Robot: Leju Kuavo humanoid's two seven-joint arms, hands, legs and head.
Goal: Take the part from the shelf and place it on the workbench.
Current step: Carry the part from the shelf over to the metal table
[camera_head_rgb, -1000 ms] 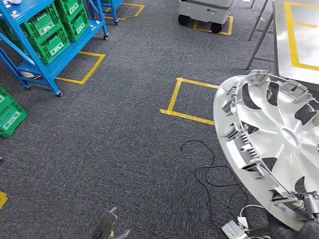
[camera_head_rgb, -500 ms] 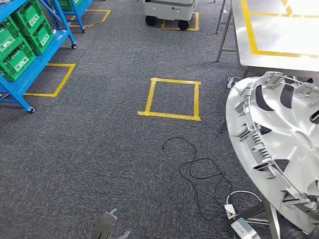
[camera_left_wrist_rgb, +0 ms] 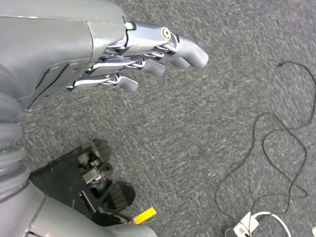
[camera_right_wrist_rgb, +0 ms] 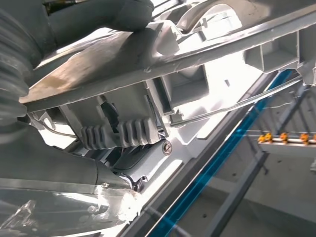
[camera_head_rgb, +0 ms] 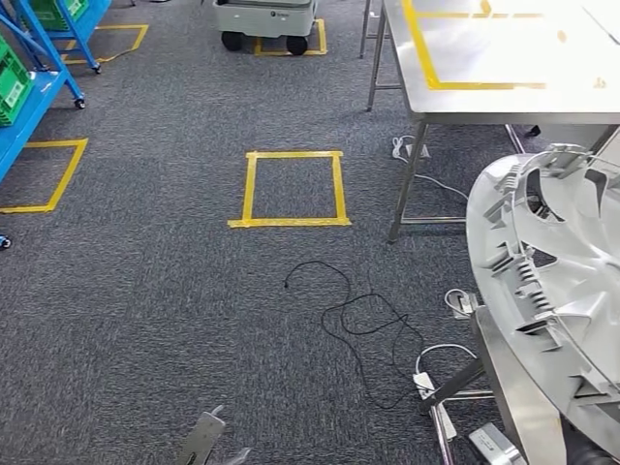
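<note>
The right hand (camera_right_wrist_rgb: 74,44) grips the rim of the silver hubcap (camera_head_rgb: 563,291), thumb pressed on its edge in the right wrist view; the cap is carried tilted at the robot's right, its ribbed inner side up, low and near the workbench (camera_head_rgb: 505,77). The left hand (camera_left_wrist_rgb: 123,59) hangs over the carpet (camera_head_rgb: 146,320) with fingers stretched out, close together, holding nothing.

A yellow tape square (camera_head_rgb: 291,188) lies on the floor ahead, beside a bench leg (camera_head_rgb: 406,184). A black cable (camera_head_rgb: 351,325) loops between the square and a white power strip (camera_head_rgb: 427,385) at the foot of a steel stand (camera_head_rgb: 511,387). A blue shelf (camera_head_rgb: 37,87) with a green crate (camera_head_rgb: 11,82) stands far left; a grey wheeled cart (camera_head_rgb: 266,19) sits beyond.

The hubcap's right half is cut off by the head view's edge, and it hides the floor beneath. The right hand's fingers under the rim are hard to make out.
</note>
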